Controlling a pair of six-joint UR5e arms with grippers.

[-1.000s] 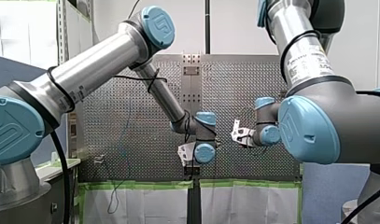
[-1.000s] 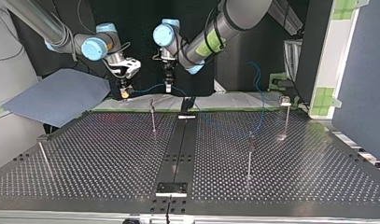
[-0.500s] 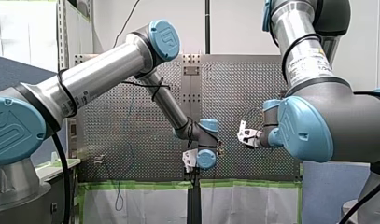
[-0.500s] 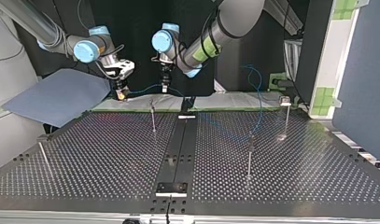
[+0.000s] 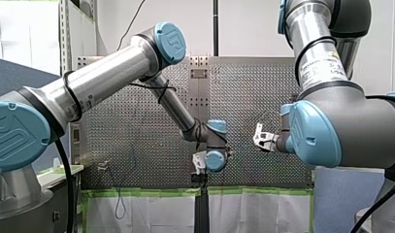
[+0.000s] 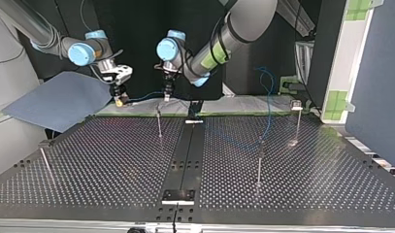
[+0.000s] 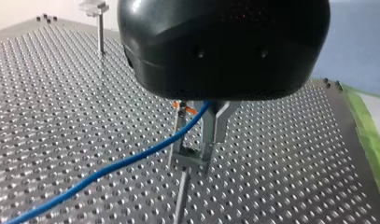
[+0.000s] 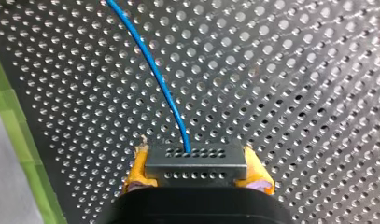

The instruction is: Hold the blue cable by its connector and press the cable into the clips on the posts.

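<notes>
The connector of the blue cable was gripped between the yellow pads of my right gripper, which was closed tight on its 2 ends. The cable was seen to leave the connector's far face and to run off over the perforated table. In the top view this gripper was placed at the left, above the table's far edge, with my left gripper near it to the right, and a short, nearly level span of cable was stretched between the 2.

My left gripper was pointed down at the table, its 2 metal fingers set slightly apart, by more than the cable's thickness. The cable was passed through that gap close to the fingers' roots; whether either finger was touched by it could not be told. Just under the fingertips the clip on a thin post was seen, with the cable carried higher than the clip and apart from it. From the fingers the cable was led down and away to 1 side over the table.

In the top view the cable was traced faintly across the table to the 2nd post, right of the middle, and from there up into a loop at the far right; whether it was seated in that post's clip could not be told. A 3rd post was seen near the far right corner and a 4th post near the left edge. A blue sheet was laid beyond the table's far left corner
</notes>
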